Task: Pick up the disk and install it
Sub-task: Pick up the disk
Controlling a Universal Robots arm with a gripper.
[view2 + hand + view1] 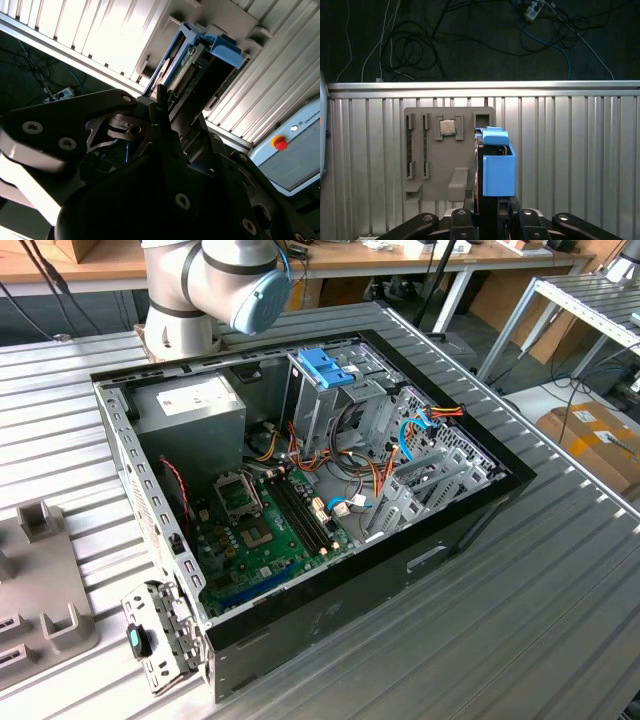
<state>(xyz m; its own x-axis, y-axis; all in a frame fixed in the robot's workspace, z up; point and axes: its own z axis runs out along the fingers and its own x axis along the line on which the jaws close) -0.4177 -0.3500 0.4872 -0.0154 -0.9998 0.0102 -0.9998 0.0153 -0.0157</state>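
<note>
Holds the disk (pixel 497 170) pinched edge-on in the gripper (pixel 492 212), fingers (pixel 161 106) pressed against its flat sides in both wrist views. Shows a light blue rail along the disk's edge and a connector row at its end. Poises it over the edge of the grey fixture plate (pixel 432 165), carrying a small square chip (pixel 447 127) and lying on the ribbed metal table (pixel 570 160). In the exterior view, sets the open computer case (pixel 300 500) mid-table, with the fixture plate at the case's eight o'clock and the arm's base (pixel 200 290) at its eleven o'clock.
</note>
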